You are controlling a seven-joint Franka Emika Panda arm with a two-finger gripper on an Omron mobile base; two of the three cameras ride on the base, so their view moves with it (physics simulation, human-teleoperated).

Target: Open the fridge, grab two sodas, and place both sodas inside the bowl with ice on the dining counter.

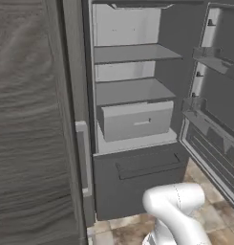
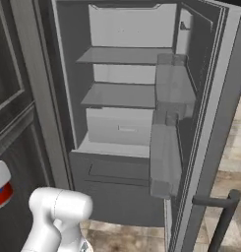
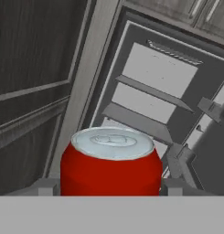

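A: While the fridge (image 1: 132, 119) is standing wide open, where is the can sitting?
B: The red can (image 3: 111, 162) is sitting right at the bottom of the hand view, silver top facing up, with the gripper (image 3: 111, 188) closing on it from both sides. A grey finger (image 3: 45, 187) is pressing against its left side and another is showing at its right side.
A: So the jaws are gripping it?
B: Yes, they're spread only as wide as the can and clamping it.
A: Anything showing in the base views?
B: A bit of red and white is peeking in at the left edge of the right base view, likely the can, but I'm not telling for sure. The white arm (image 2: 58, 216) is rising at the bottom.
A: Fridge interior?
B: Grey shelves (image 1: 132, 52) and a pale drawer (image 1: 137, 119) are showing, with the door (image 2: 210, 113) swinging out to the right, its dark bar handle (image 2: 223, 216) facing outward. A wood-grain cabinet panel (image 1: 27, 124) is standing just left of the fridge.
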